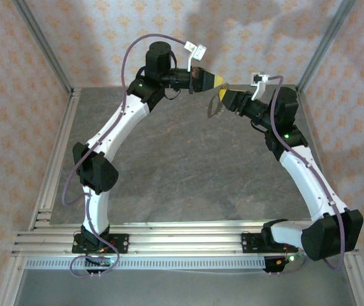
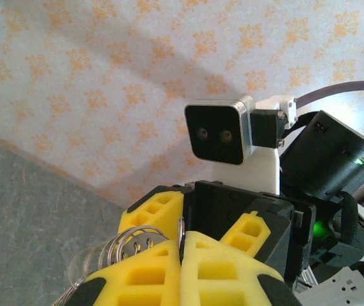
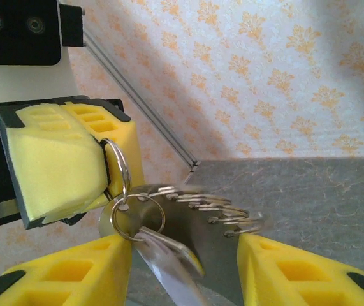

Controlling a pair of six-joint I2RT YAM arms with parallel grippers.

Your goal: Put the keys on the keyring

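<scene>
Left claw [image 2: 182, 255] tight on thin ring [image 2: 180, 231]

Right wrist: key [image 3: 169, 264] blade cut off at bottom edge, keyring [image 3: 227, 212] fringe blurred, contact with right hand [image 3: 183, 241] unclear. Small ring [image 3: 127, 169] half hidden between left hand [image 3: 104, 167] pads. Top view: keyring small but visible.

Overhead; opposed wrist close-ups sharing keyring [image 3: 229, 220]
</scene>
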